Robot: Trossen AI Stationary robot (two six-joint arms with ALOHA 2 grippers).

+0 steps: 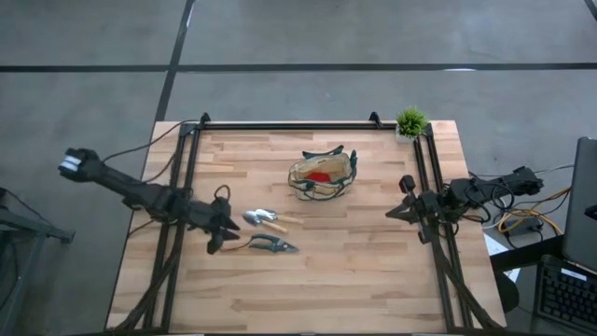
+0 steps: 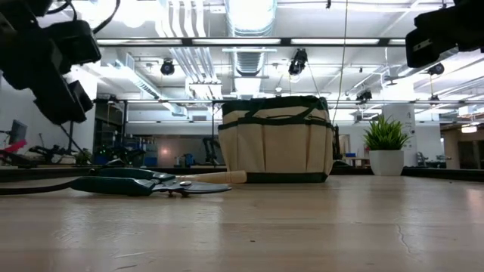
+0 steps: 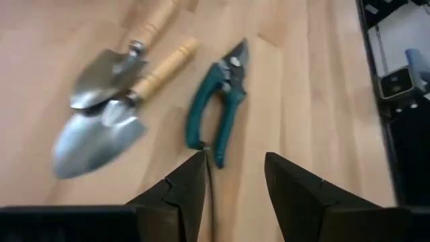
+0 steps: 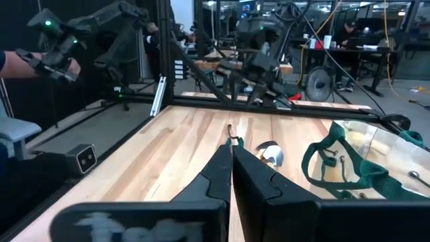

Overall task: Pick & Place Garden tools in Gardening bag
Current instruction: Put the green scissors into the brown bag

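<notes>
Your left pincer point(image 3: 234, 178) hangs over the table point(image 1: 354, 271) with its fingers point(image 3: 185, 191) spread apart and nothing between them; the wrist view shows wood and the shears' thin dark cord in the gap. It sits just short of the handle ends of the pruning shears point(image 3: 216, 102), which lie flat on the wood (green-handled, blades closed, pointing away from the pincer). From the high view the same pincer point(image 1: 216, 233) is just beside the shears point(image 1: 268, 245) on their left, not touching them so far as you can tell.

Right next to the shears lie two silver-bladed trowels with wooden handles, the larger trowel point(image 3: 101, 131) partly overlapping the smaller trowel point(image 3: 111, 64). Both rest on the table.

The gardening bag point(image 1: 322, 175) stands upright toward the middle-back of the table, well apart from the tools, and a red item point(image 1: 320, 174) shows inside it. The low view shows the bag point(image 2: 276, 140) behind the shears.

Your right pincer point(image 4: 232, 161) waits at the right edge of the table, fingers pressed together on nothing. A small potted plant point(image 1: 409, 123) stands at the back right corner.
</notes>
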